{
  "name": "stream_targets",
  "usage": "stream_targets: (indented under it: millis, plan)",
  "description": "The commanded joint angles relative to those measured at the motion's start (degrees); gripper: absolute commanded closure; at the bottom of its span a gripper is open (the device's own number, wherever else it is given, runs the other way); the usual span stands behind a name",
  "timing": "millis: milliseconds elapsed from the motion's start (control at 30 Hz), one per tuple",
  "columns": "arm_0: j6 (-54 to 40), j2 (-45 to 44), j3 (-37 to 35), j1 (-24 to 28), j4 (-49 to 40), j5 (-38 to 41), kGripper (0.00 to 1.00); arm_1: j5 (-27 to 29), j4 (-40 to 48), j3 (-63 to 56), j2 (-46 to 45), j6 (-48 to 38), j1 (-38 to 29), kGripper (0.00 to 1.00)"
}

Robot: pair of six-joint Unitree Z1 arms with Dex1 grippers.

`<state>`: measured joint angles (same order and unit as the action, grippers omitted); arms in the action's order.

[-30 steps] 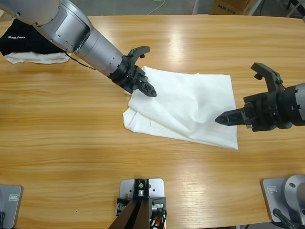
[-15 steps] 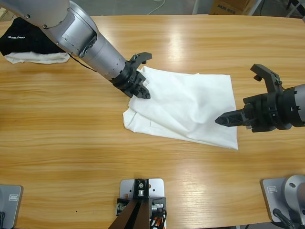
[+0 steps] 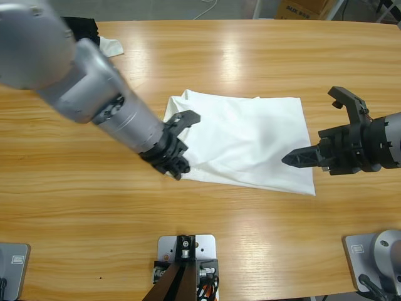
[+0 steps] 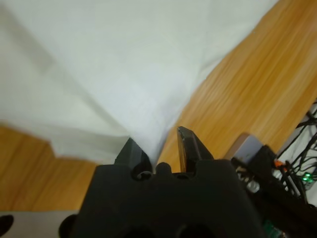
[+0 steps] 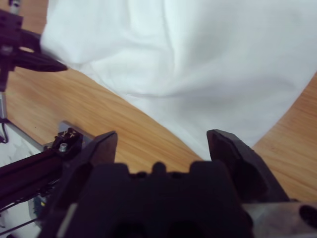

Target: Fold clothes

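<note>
The clothes [image 3: 244,135] are a white shirt lying partly folded on the middle of the wooden table [image 3: 250,56]. My left gripper [image 3: 178,164] is at the shirt's near left corner. In the left wrist view the left gripper [image 4: 158,148] is shut on the clothes [image 4: 124,64], which tent up from its jaws. My right gripper [image 3: 306,143] hovers by the shirt's right near corner with its jaws wide open and nothing between them. The right wrist view looks past the right gripper [image 5: 163,136] over the clothes [image 5: 188,59] to the left gripper [image 5: 34,59] at the near left corner.
A black garment [image 3: 78,26] with a small white garment [image 3: 111,45] beside it lies at the table's far left edge. Bare wood runs along the near side and the far right. The left arm's big silver elbow [image 3: 56,69] hangs over the left part of the table.
The left gripper has swung from the shirt's far left corner toward the near edge, dragging cloth with it, so the left side lies flatter. The right gripper has stayed in place.
</note>
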<state>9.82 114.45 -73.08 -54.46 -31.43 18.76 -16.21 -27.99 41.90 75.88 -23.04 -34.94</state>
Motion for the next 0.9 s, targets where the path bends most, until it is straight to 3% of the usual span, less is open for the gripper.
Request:
stream_targets:
  millis: [33, 300, 400, 533, 700, 867, 900]
  plan:
    - [0.5, -5.2, 6.4, 4.1, 0.4, -3.2, 0.743, -1.0, 1.0, -2.2, 0.5, -0.7, 0.8, 0.266]
    - [0.8, -6.5, 9.9, 4.3, 0.5, -3.4, 0.725, -0.6, 1.1, -2.2, 1.4, -1.1, 0.8, 0.262]
    - [2.7, -10.9, 9.0, 4.9, 1.1, -7.6, 0.665, -0.1, 1.1, -2.2, 1.3, -1.4, 0.8, 0.266]
    - [6.3, -13.6, -0.9, 9.1, 1.0, -7.3, 0.672, 0.1, 1.1, -2.3, 0.8, -1.5, 0.8, 0.266]
    - [23.9, -1.1, -16.5, 11.0, -3.6, -0.2, 0.695, 0.3, 1.2, -2.3, 0.9, -1.6, 0.8, 0.266]
    - [35.2, 6.2, -21.6, 9.9, -8.6, 0.6, 0.341, 0.4, 1.2, -2.3, 1.0, -1.7, 0.8, 0.266]
    - [37.4, 7.3, -22.1, 9.5, -9.9, 0.6, 0.311, 0.4, 1.3, -2.3, 1.2, -1.7, 0.8, 0.263]
